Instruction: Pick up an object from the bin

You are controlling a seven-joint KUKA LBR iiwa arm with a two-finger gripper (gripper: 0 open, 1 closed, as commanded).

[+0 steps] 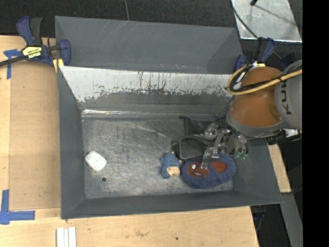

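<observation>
The gripper (207,162) hung low over the blue round dish (226,175) at the bin's (72,153) four o'clock, probably lined up to take it or the red pieces (220,166) inside. Whether it was spread or closed, I could not tell.

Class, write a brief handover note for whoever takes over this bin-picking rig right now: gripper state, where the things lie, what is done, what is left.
Gripper: low in the right front corner of the grey metal bin, over the round blue pad with red and orange patches.
Other things: flat black object just left of the gripper; small blue lump with a beige end left of the pad; small white block alone at front left.
Done: nothing lifted yet; all things lie on the bin floor.
Left: grasp one thing, probably the pad, and lift it out.
</observation>
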